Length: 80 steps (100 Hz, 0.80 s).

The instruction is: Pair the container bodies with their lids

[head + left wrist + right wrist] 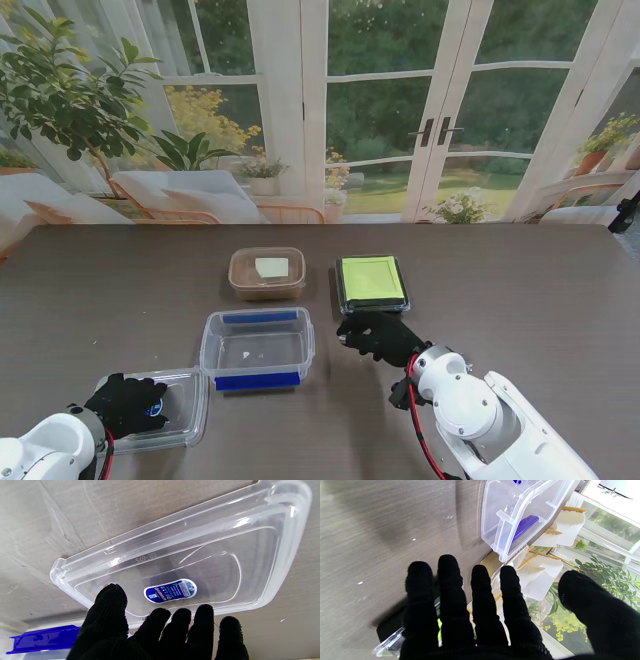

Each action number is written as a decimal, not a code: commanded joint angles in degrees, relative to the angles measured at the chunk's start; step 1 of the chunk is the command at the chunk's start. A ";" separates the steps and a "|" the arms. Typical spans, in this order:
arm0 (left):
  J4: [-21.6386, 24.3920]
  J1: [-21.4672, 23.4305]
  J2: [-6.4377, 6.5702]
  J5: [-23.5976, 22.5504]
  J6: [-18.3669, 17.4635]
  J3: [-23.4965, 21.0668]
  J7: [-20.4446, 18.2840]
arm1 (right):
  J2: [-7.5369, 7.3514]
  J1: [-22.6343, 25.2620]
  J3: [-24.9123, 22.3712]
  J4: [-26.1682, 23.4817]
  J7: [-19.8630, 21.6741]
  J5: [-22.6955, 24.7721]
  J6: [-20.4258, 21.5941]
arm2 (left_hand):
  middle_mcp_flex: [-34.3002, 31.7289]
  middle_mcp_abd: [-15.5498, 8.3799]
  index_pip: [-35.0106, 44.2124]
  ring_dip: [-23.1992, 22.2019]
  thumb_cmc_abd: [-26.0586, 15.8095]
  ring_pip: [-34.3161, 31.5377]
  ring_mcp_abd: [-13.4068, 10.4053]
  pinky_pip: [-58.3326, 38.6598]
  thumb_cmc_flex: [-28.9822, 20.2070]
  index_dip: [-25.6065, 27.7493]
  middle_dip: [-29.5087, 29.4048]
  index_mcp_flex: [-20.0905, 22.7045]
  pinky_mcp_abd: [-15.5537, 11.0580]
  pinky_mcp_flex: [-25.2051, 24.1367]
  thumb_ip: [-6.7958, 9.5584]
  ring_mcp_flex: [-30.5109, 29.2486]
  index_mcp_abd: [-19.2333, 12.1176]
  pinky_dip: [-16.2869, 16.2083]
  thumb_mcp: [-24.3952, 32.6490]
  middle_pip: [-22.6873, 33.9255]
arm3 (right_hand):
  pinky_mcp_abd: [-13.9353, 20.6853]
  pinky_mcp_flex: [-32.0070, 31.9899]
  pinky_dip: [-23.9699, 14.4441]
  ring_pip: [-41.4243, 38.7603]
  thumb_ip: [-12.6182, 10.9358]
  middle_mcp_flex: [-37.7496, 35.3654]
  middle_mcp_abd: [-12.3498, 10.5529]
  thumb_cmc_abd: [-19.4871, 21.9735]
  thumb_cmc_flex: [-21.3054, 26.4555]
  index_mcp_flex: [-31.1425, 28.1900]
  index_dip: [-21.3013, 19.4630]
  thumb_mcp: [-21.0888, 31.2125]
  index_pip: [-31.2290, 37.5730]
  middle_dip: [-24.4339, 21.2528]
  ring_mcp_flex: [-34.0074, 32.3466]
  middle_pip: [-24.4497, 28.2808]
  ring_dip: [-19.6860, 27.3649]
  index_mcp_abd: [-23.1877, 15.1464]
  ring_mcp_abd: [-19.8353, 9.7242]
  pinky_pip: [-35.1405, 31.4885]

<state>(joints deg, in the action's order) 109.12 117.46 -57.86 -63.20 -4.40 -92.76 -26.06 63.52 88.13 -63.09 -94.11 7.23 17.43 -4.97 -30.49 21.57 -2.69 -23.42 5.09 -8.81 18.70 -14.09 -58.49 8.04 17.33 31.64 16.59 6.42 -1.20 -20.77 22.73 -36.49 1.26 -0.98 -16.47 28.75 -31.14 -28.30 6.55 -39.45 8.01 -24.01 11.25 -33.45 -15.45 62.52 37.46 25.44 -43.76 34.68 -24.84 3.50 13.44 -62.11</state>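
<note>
A clear lid with a blue sticker lies flat at the near left of the table. My left hand rests over its near-left part, fingers stretched out and apart, gripping nothing. To the right of the lid stands an open clear container with blue clips. Farther away sit a brown container with a clear lid on it and a black container with a green lid on top. My right hand is at the black container's near edge, open, fingers part bent and pointing left in front of it.
The dark wooden table runs wide to the right and left of the containers. The clear container lies close to the right hand's fingertips. A blue clip of that container shows beside the left hand. Glass doors and plants stand behind the table.
</note>
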 commanded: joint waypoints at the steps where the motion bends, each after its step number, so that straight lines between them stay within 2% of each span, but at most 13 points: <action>1: -1.38 2.52 -0.22 -0.29 -0.93 0.91 -3.27 | 0.13 0.31 0.30 -0.33 0.73 0.08 0.22 | -7.67 -7.84 10.23 -0.08 -2.39 -0.29 0.61 1.70 0.23 5.11 3.07 8.18 0.52 0.33 1.38 -0.64 -9.56 -0.45 -1.06 7.44 | -0.76 -14.11 -1.16 -0.11 -1.37 -0.82 0.99 1.14 -1.33 -0.01 0.22 -3.82 -0.40 -0.01 0.78 -0.94 0.12 -0.11 -0.28 0.74; 38: 2.59 4.82 -0.19 -0.20 -3.02 1.30 -4.43 | 0.13 0.29 0.45 -0.28 0.64 0.20 0.53 | -8.86 -7.99 10.44 -0.21 -2.50 -1.12 0.66 1.32 0.21 5.16 3.23 8.76 0.68 1.60 1.29 -1.69 -9.48 -0.24 -0.95 7.72 | -0.80 -14.12 -1.18 -0.12 -1.38 -0.82 1.01 1.19 -1.39 0.01 0.22 -3.86 -0.42 -0.01 0.76 -0.95 0.12 -0.13 -0.34 0.76; 80: 5.49 5.45 -0.28 1.43 -0.67 4.42 -3.83 | 0.15 0.25 0.47 -0.27 0.59 0.20 0.50 | -9.50 -6.67 10.40 -0.89 -3.21 -2.56 1.85 -0.81 0.41 5.12 3.42 8.76 1.37 3.89 1.27 -3.33 -8.70 -1.76 -0.94 7.81 | -0.77 -14.07 -1.21 -0.10 -1.38 -0.79 0.99 1.21 -1.38 0.00 0.22 -3.91 -0.46 -0.02 0.79 -0.96 0.12 -0.15 -0.30 0.74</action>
<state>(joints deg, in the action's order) 115.21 121.58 -57.59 -62.72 -4.66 -90.18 -28.36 63.52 88.11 -62.77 -94.09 7.13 17.53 -4.64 -35.15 28.98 2.32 -23.34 5.09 -9.77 21.67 -14.12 -58.49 10.43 17.47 36.59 17.62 9.51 -1.21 -22.62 31.06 -37.28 1.26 0.39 -16.47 28.74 -31.14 -28.30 6.55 -39.45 8.03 -24.00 11.25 -33.45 -15.45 62.52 37.45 25.44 -43.76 34.67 -24.84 3.52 13.44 -62.11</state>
